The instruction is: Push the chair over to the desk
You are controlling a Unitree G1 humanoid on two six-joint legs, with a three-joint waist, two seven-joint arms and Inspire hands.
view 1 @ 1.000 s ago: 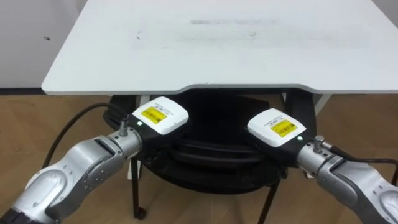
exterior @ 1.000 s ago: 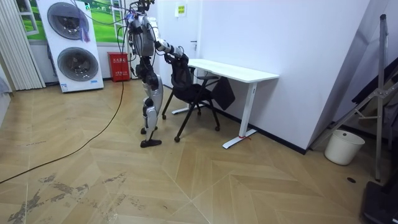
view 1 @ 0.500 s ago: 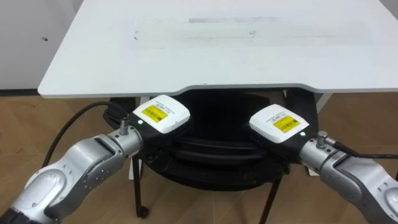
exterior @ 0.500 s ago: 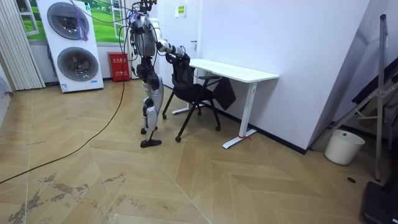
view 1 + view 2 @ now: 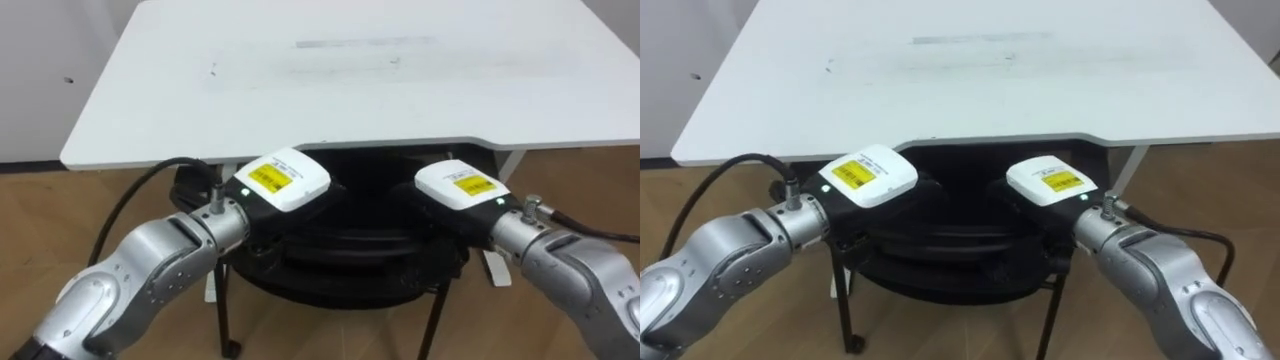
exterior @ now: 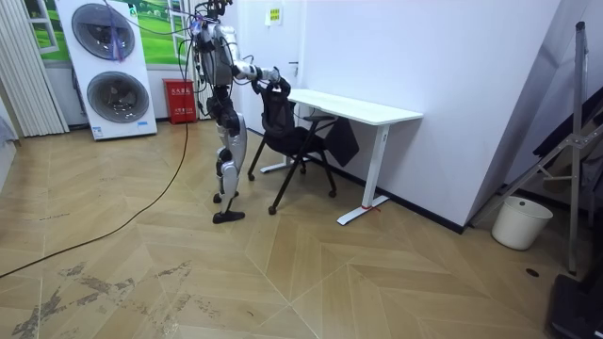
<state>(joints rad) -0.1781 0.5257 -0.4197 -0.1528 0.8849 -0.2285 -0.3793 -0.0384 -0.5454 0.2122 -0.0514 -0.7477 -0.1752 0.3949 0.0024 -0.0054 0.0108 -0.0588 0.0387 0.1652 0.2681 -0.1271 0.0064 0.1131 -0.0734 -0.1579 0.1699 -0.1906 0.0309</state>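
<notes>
L hand & R hand on the black chair back, right under worktop near edge. Can't tell if they're gripping tbh.

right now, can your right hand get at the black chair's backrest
Very likely yes: the right hand sits at the top of the black chair backrest, beside the left hand, with nothing in between. The white table edge lies just beyond it.
</notes>
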